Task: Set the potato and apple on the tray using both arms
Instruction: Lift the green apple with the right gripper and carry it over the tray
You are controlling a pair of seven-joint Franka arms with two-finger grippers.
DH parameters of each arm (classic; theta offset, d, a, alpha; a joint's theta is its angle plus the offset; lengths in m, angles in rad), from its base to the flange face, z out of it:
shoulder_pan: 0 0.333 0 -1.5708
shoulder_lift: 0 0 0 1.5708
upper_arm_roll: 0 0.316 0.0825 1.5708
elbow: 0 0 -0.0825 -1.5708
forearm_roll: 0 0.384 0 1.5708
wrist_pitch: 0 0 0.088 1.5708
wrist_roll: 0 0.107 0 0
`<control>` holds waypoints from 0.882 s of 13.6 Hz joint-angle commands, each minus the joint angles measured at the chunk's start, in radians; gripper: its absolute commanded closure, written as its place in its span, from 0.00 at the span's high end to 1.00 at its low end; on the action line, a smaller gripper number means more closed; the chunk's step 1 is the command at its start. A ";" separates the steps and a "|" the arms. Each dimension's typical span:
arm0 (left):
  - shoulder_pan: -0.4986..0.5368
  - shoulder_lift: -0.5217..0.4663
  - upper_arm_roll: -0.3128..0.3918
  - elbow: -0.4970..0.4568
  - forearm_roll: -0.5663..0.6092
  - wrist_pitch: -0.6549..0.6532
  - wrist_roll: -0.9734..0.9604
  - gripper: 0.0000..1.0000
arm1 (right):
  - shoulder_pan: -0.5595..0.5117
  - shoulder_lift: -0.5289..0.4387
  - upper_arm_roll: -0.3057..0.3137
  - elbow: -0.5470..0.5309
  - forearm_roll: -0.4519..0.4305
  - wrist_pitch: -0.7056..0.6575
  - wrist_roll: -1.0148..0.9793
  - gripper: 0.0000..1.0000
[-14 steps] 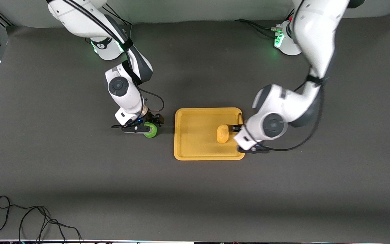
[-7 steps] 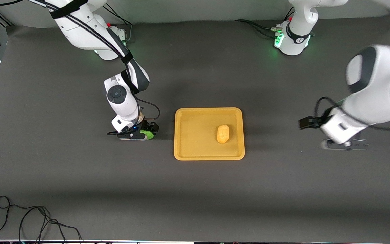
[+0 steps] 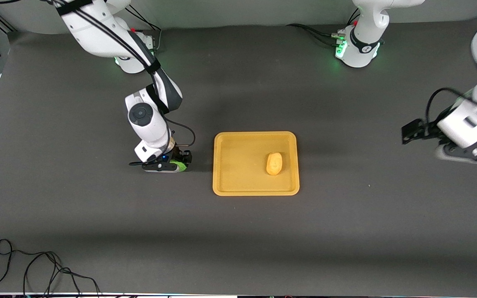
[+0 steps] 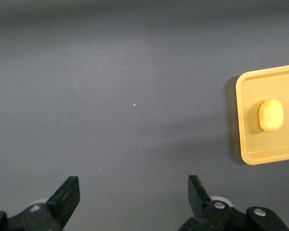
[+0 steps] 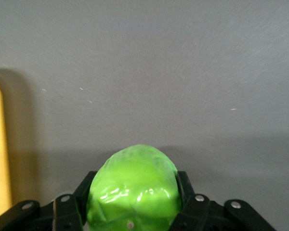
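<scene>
Grey matting covered the bench [image 3: 263, 240]; a loose black cable [image 3: 35, 269] lay coiled at its corner nearest the camera, at the right arm's end.

Tray [image 3: 238, 165]: yellow-orange, flat at mid-bench, unmoved since the earlier frames.

Potato [image 3: 274, 163]: lying in the tray, in the half toward the left arm's end, lengthwise, with nothing touching it and bare bench around the tray. Position matched that of half a second before.

Apple [image 3: 179, 166]: bright green, low at the bench surface just beside the tray's edge toward the right arm's end, apart from the rim.

Right gripper [image 3: 178, 161]: down at the bench, fingers [image 5: 183, 185] pressed against both flanks of the apple; a second earlier they had stood wide around it.

Left gripper [image 3: 413, 133]: jaws spread wide and empty, up over bare bench near the edge at the left arm's end, well apart from the tray. A second earlier it had been at the potato on the tray.
</scene>
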State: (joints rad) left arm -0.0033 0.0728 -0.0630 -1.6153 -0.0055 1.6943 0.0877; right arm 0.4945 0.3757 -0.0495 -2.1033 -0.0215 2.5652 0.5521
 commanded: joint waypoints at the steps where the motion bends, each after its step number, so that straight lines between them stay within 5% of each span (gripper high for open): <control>1: 0.051 -0.060 -0.008 -0.057 0.013 0.005 0.073 1.00 | 0.002 -0.119 -0.015 0.194 -0.009 -0.364 -0.015 0.46; 4: 0.069 -0.061 -0.008 -0.057 0.013 -0.001 0.081 1.00 | 0.010 -0.109 -0.010 0.502 0.000 -0.693 -0.006 0.46; 8: 0.062 -0.067 -0.012 -0.055 0.013 -0.002 0.066 1.00 | 0.096 -0.035 0.002 0.686 0.018 -0.734 0.098 0.46; 12: 0.060 -0.074 -0.012 -0.057 0.013 -0.005 0.067 1.00 | 0.274 0.154 0.002 0.915 0.011 -0.764 0.406 0.46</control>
State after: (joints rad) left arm 0.0610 0.0280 -0.0751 -1.6506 -0.0042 1.6927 0.1571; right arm 0.6952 0.3895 -0.0390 -1.3719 -0.0076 1.8571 0.8297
